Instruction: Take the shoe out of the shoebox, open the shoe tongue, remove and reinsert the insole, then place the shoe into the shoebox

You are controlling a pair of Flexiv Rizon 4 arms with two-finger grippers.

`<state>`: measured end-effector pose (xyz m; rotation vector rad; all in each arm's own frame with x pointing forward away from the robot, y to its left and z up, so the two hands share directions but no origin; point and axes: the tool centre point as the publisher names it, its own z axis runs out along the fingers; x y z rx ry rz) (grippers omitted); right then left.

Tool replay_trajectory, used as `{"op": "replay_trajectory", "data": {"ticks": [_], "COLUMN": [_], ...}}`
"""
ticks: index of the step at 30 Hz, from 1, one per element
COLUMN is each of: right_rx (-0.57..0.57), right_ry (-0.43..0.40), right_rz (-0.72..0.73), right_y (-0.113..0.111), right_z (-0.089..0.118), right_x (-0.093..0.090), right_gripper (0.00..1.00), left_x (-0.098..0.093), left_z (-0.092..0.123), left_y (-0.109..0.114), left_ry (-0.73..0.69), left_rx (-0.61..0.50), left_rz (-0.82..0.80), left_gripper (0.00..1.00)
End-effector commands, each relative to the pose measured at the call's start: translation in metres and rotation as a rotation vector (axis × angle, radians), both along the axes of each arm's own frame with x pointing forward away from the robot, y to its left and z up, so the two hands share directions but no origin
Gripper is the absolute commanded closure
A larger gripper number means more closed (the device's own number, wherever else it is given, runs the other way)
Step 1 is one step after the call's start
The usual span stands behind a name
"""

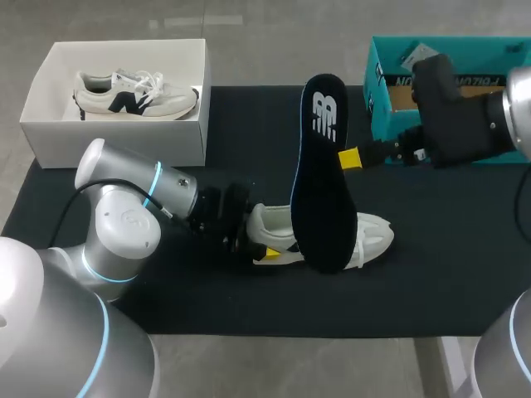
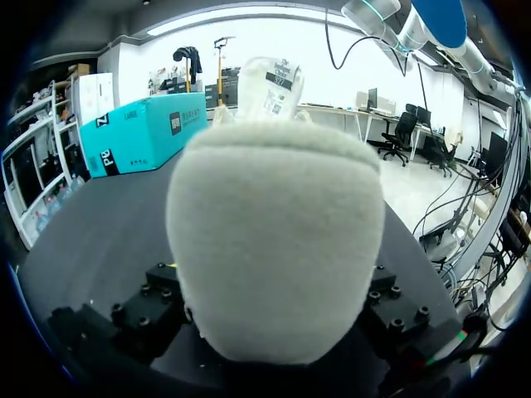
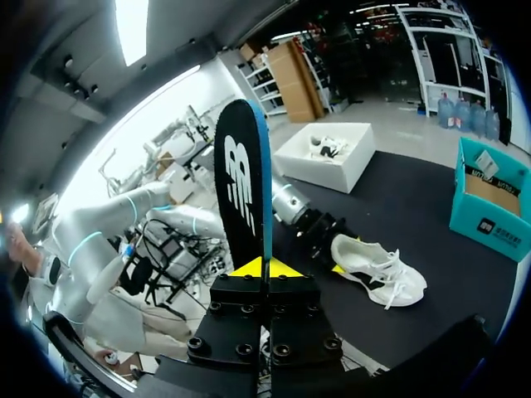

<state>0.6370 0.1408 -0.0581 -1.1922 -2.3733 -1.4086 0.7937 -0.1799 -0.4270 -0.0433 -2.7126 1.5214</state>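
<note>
Holding the insole (image 1: 322, 174) upright above the shoe (image 1: 369, 236), the right jaws are clenched on its edge. The left jaws grip the shoe's heel on the desk (image 1: 431, 282). Best to lower the insole's lower end into the opening first, slowly, with the heel kept steady.

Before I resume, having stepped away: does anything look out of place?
Only the dark insole with a white logo: it is out of the white sneaker on the black mat, held aloft by the right hand.
</note>
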Motion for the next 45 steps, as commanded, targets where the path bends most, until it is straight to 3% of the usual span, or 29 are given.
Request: {"op": "replay_trajectory", "data": {"ticks": [1,21,45], "right_rx": [0.004,-0.018,-0.028], "right_ry": [-0.004,0.043,0.017], "right_rz": [0.002,0.022,-0.005], "right_y": [-0.0091,-0.0119,-0.0140], "right_z": [-0.0012,-0.0018,-0.0009], "right_x": [-0.0125,-0.0206,-0.0205], "right_gripper": [1.00,1.00,1.00], "left_x": [0.0004,0.0004,0.0004], "left_z": [-0.0002,-0.0002,-0.0002], "left_y": [-0.0010,-0.0010,-0.0010], "left_ry": [-0.001,-0.001,-0.001], "left_rx": [0.002,0.002,0.002], "left_rz": [0.001,0.001,0.001], "left_gripper": [1.00,1.00,1.00]}}
